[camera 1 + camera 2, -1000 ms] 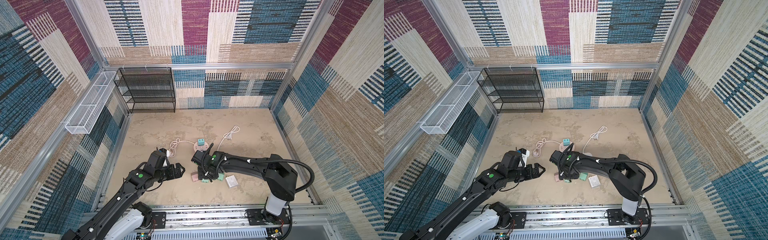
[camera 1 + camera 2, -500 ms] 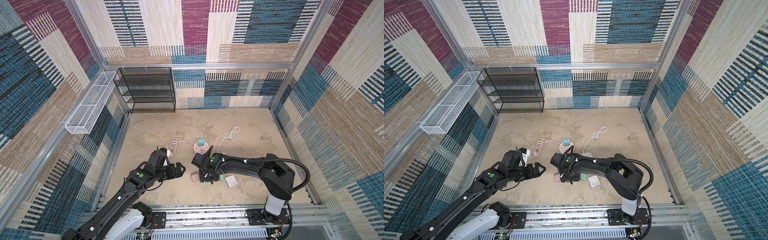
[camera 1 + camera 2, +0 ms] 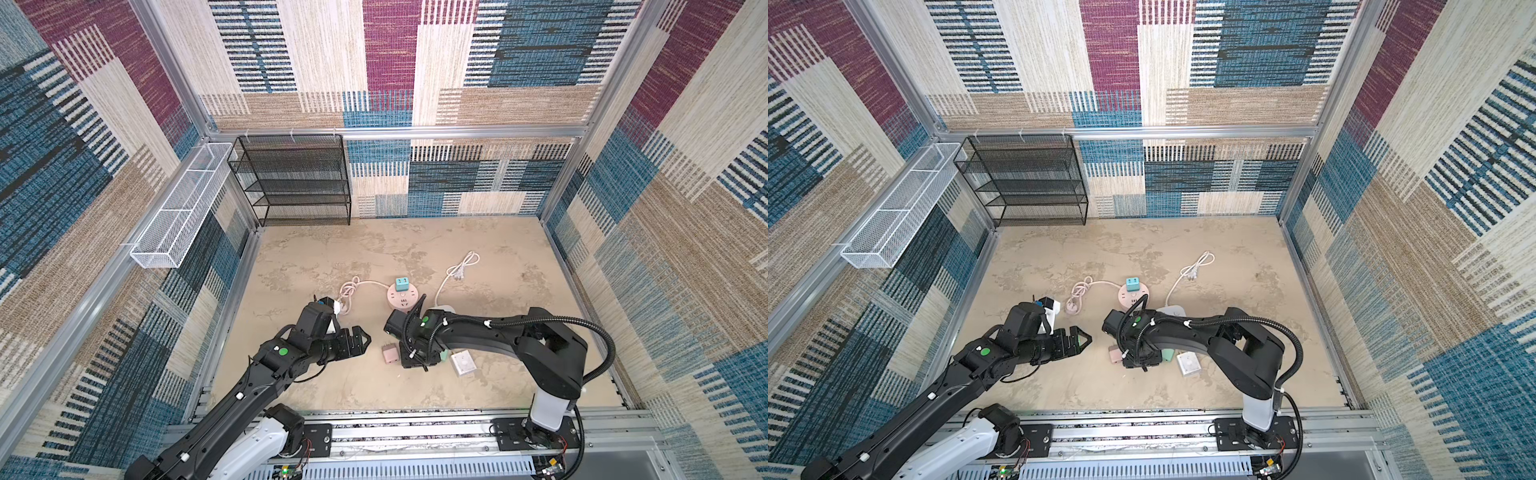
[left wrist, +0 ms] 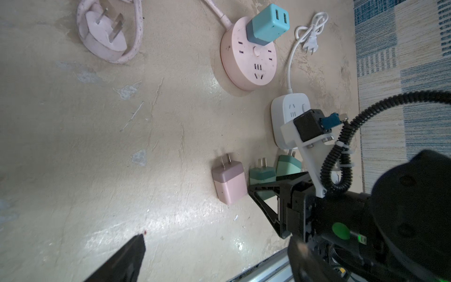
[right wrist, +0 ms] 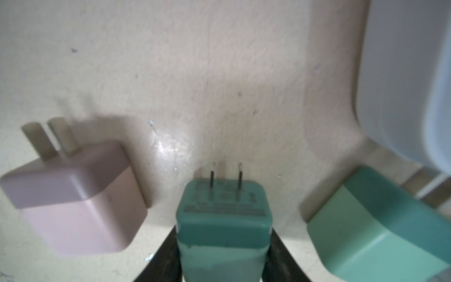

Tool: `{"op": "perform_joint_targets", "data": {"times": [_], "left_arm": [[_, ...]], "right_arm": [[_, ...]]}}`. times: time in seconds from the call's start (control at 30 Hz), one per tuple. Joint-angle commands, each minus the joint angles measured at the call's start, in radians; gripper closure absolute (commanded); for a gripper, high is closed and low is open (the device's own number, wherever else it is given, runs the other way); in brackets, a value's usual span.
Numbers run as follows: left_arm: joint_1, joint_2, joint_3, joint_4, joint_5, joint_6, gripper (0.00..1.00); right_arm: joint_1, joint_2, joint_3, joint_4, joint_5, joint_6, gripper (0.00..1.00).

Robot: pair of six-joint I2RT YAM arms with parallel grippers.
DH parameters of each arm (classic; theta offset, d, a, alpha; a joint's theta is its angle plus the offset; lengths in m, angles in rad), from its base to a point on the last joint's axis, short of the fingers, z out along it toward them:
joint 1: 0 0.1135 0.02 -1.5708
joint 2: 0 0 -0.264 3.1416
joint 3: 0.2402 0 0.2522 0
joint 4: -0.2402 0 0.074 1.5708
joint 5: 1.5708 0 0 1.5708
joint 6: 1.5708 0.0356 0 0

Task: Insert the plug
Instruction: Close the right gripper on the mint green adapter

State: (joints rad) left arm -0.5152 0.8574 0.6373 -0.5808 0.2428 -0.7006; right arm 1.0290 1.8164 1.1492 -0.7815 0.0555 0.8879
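A black mesh shelf (image 3: pixel 297 183) with several levels stands in the far left corner of the tabletop (image 3: pixel 374 249), its back against the rear wall (image 3: pixel 457 183). A long white wire basket (image 3: pixel 178 208) hangs on the left wall (image 3: pixel 62 208) above the tabletop's left edge, its far end close to the top of the shelf. Both walls carry a woven covering (image 3: pixel 390 62) in blocks of blue, dark red and beige.

Mottled beige tabletop (image 3: pixel 374 386) (scuffed in places) carries a round pink socket (image 3: pixel 402 298), white socket (image 4: pixel 288 112), pink plug (image 3: pixel 390 354), green plug (image 5: pixel 223 219).
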Motion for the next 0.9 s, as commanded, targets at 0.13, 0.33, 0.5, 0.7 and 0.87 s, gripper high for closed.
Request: {"op": "perform_joint_targets", "data": {"times": [0.13, 0.33, 0.5, 0.7, 0.87], "left_arm": [[0.0, 0.005, -0.017, -0.008, 0.022, 0.005, 0.05], [0.001, 0.03, 0.006, -0.023, 0.02, 0.031, 0.05], [0.0, 0.098, 0.056, 0.025, 0.09, 0.049, 0.08], [0.001, 0.216, 0.105, 0.154, 0.327, 0.034, 0.1], [0.002, 0.216, 0.088, 0.268, 0.432, -0.027, 0.13]], "right_arm": [[0.002, 0.021, 0.02, -0.022, 0.029, -0.074, 0.76], [0.002, 0.011, 0.085, -0.104, 0.097, -0.218, 0.96], [0.002, -0.063, 0.107, -0.1, 0.151, -0.366, 1.0], [0.002, -0.193, 0.09, -0.027, 0.109, -0.545, 1.0], [0.002, -0.237, 0.09, 0.007, 0.036, -0.607, 1.0]]}}
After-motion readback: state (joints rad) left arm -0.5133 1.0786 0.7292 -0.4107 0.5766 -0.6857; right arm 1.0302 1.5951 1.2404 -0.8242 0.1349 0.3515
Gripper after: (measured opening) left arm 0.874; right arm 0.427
